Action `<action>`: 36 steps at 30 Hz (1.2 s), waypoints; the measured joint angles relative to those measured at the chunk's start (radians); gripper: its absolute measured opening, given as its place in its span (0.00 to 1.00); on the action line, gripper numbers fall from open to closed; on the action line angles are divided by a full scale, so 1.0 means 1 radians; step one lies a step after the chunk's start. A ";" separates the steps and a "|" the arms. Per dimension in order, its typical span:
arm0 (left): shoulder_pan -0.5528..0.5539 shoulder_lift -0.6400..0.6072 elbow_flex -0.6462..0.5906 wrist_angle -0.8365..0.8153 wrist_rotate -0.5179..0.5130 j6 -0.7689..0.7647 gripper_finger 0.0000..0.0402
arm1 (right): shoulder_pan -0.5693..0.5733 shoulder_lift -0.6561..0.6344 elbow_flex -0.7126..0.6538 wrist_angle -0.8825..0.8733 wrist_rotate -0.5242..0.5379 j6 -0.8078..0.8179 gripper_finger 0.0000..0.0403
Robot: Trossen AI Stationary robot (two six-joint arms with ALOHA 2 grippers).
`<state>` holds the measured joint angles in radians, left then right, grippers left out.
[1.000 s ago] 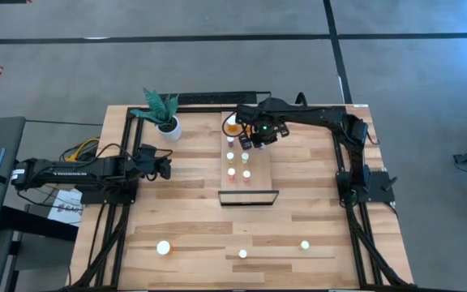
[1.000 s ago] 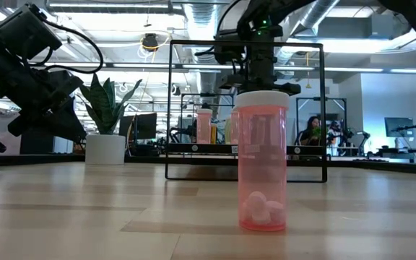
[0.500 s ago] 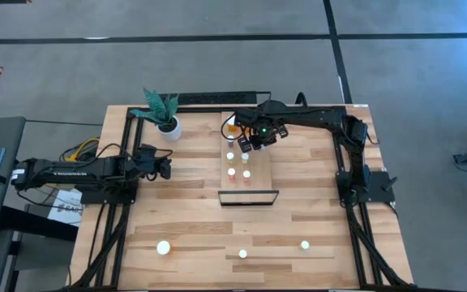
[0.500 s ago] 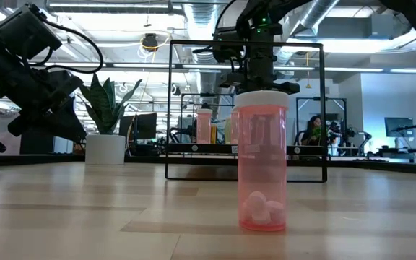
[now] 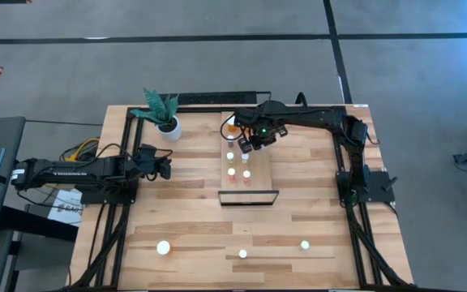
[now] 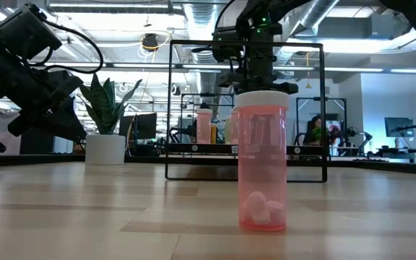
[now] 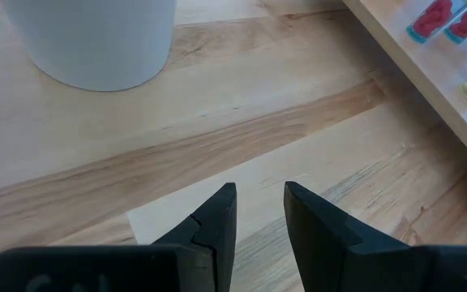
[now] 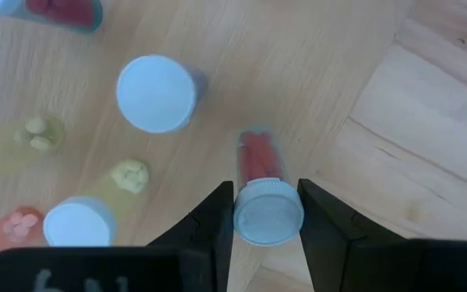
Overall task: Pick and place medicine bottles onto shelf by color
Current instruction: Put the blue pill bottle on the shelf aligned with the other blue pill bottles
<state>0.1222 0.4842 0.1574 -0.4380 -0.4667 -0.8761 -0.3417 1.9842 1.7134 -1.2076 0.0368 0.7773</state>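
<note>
Poised over the far end of the shelf (image 5: 246,167), right claw (image 8: 267,212) parted just above a white-capped red medicine bottle (image 8: 259,162) — other capped bottles (image 8: 156,92) upright on the board beside it. Left claw (image 7: 259,212) narrowly parted, idle above the table (image 5: 185,211) near the plant pot (image 5: 169,127) — three bottles (image 5: 163,247) along the near edge.

Blk arms (image 5: 87,172), white lettering, green LED, blk wedge jaws.
</note>
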 joint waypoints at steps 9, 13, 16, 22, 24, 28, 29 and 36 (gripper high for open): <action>0.000 0.000 0.000 0.000 0.000 0.000 0.23 | 0.014 0.000 0.000 0.001 0.015 -0.003 0.32; 0.000 0.000 0.000 0.000 0.000 0.000 0.23 | 0.014 0.000 0.000 0.003 0.016 -0.003 0.32; 0.000 0.000 0.000 0.000 0.000 0.000 0.23 | 0.017 -0.001 -0.013 0.014 0.016 -0.003 0.32; 0.000 0.000 0.000 0.000 0.000 0.000 0.23 | 0.014 -0.004 -0.047 0.027 0.016 0.006 0.32; 0.000 0.000 0.000 0.000 0.000 0.000 0.23 | 0.012 -0.004 -0.047 0.024 0.014 0.007 0.32; 0.000 0.000 0.000 0.000 0.000 0.000 0.23 | 0.006 -0.002 -0.048 0.028 0.015 0.000 0.32; 0.000 0.000 0.000 0.000 0.000 0.000 0.23 | 0.002 -0.002 -0.048 0.028 0.015 -0.001 0.32; 0.000 0.000 0.000 0.000 0.000 0.000 0.23 | -0.009 -0.001 -0.048 0.030 0.015 -0.025 0.32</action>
<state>0.1220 0.4839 0.1576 -0.4379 -0.4667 -0.8761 -0.3509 1.9831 1.6650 -1.1779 0.0521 0.7525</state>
